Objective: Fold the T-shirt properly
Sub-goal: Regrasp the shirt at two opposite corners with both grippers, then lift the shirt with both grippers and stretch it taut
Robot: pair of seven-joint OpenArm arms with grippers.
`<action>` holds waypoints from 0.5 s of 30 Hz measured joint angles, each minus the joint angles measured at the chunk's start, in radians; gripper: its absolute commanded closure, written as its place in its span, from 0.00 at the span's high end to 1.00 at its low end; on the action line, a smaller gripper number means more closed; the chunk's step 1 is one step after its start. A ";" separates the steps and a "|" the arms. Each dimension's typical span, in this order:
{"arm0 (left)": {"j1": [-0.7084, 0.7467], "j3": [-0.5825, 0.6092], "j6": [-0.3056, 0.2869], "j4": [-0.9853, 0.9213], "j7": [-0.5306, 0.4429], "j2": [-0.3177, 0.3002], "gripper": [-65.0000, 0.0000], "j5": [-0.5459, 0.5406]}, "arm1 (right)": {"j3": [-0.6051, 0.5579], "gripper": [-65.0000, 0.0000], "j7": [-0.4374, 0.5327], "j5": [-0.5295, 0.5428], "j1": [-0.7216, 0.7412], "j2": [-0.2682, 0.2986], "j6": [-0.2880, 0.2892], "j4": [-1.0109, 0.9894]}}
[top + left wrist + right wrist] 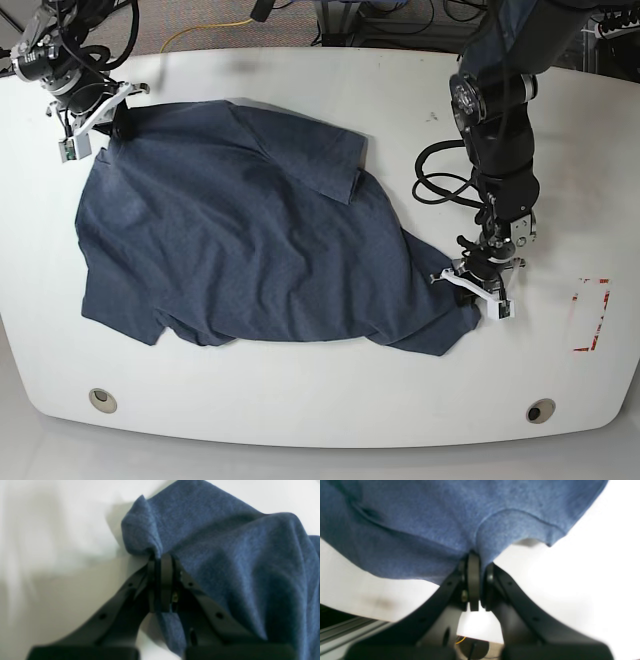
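Note:
The navy T-shirt (240, 240) lies spread and wrinkled on the white table, plain side up, no lettering showing. My left gripper (470, 292) is shut on its lower right corner near the table's front right; the left wrist view shows the fabric (225, 555) pinched between the closed fingers (166, 580) of the left gripper (160, 557). My right gripper (112, 125) is shut on the shirt's far left edge; the right wrist view shows the cloth (432, 525) bunched into the right gripper (480, 560), with a hem seam beside it.
The white table (320, 400) has a red marked rectangle (592, 315) at the right edge and two round holes (100, 399) near the front. Cables (440, 185) hang by the left arm. The table edge and metal frame (350, 627) show under the right gripper.

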 measured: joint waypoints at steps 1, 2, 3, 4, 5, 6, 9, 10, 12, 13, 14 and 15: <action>0.017 0.001 -0.006 0.023 0.007 -0.004 0.00 0.000 | 0.016 0.00 0.003 0.003 0.002 0.000 0.000 0.000; 0.035 0.005 -0.016 0.057 0.023 -0.008 0.00 0.005 | 0.037 0.00 0.002 0.008 0.005 -0.004 0.004 0.000; 0.057 0.005 -0.032 0.092 0.038 -0.015 0.00 0.003 | 0.056 0.00 -0.003 0.008 0.014 -0.003 0.003 0.000; 0.082 0.002 -0.053 0.142 0.073 -0.023 0.00 0.001 | 0.074 0.00 -0.008 -0.001 0.021 -0.002 0.003 0.000; 0.102 -0.002 -0.076 0.183 0.102 -0.030 0.00 0.000 | 0.083 0.00 -0.008 -0.003 0.024 0.002 0.003 -0.001; 0.119 -0.002 -0.087 0.237 0.158 -0.031 0.00 0.010 | 0.089 0.00 -0.010 -0.001 0.025 0.003 0.003 -0.001; 0.188 -0.002 -0.145 0.423 0.231 -0.032 0.00 0.023 | 0.089 0.00 -0.006 0.004 0.034 0.005 0.003 -0.001; 0.206 -0.001 -0.174 0.472 0.248 -0.031 0.00 0.021 | 0.088 0.00 -0.008 0.003 0.037 0.011 0.003 -0.001; 0.247 0.001 -0.226 0.599 0.284 -0.027 0.00 0.019 | 0.084 0.00 -0.013 0.003 0.048 0.026 0.003 -0.001; 0.262 0.001 -0.248 0.652 0.299 -0.029 0.00 0.006 | 0.081 0.00 -0.014 0.000 0.060 0.033 0.003 -0.002; 0.274 0.003 -0.250 0.712 0.340 -0.026 0.00 0.019 | 0.079 0.00 -0.015 -0.005 0.073 0.039 0.003 -0.002; 0.285 0.005 -0.254 0.750 0.358 -0.026 0.00 0.019 | 0.069 0.00 -0.015 -0.008 0.090 0.044 0.003 -0.003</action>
